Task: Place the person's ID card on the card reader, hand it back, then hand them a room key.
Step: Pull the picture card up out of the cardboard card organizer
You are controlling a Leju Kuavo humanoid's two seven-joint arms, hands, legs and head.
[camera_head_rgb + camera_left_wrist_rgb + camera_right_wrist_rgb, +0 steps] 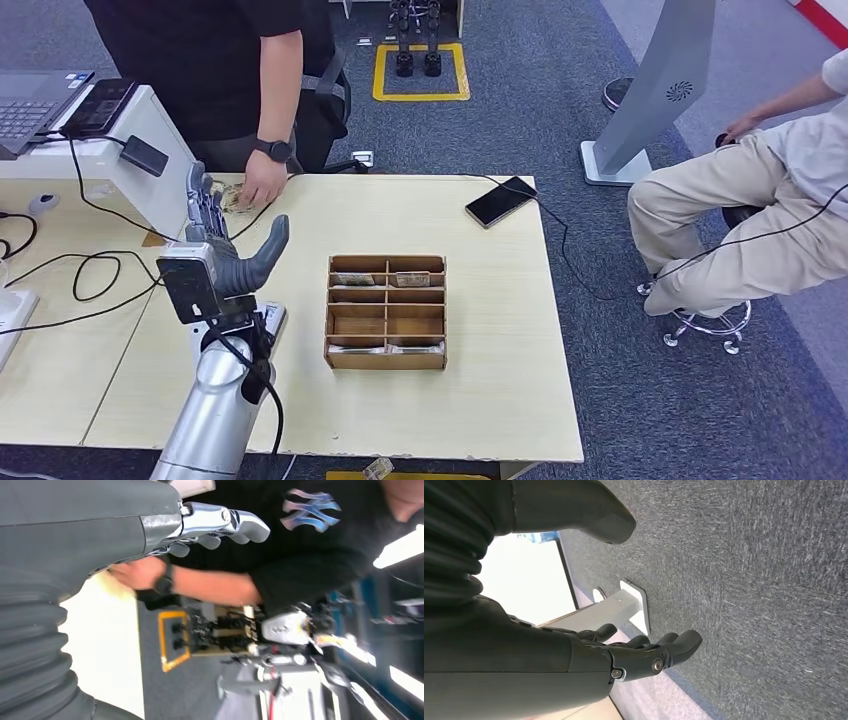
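Head view: the left robot hand (222, 245) is raised above the pale wooden surface (480, 330), fingers stretched out and spread, thumb out to the side, holding nothing. Just beyond its fingertips, a person's hand (262, 183) with a dark wristwatch (274, 150) rests at the far edge of the surface on a small flat item (235, 197) that may be the ID card; it is too small and too covered to tell. To the right of the robot hand, apart from it, stands a brown cardboard organiser (386, 311) with 2 columns of compartments; flat cards lie in the far row and in the nearest row. Further right and beyond, a black phone (500, 200) lies on its cable near the far corner. Left of the robot hand stands a white stand (130, 150) with a dark device (98, 106) on top, black cables trailing around it.

Left wrist view: the left robot hand (150, 527) shows silvery fingers (240, 522) extended and empty, with the person's hand (132, 572) and watch (164, 582) close beyond them.

Right wrist view: the right robot hand (624, 655) hangs over grey carpet (749, 580), dark fingers (674, 645) loosely extended, thumb (589, 510) apart, nothing in it.
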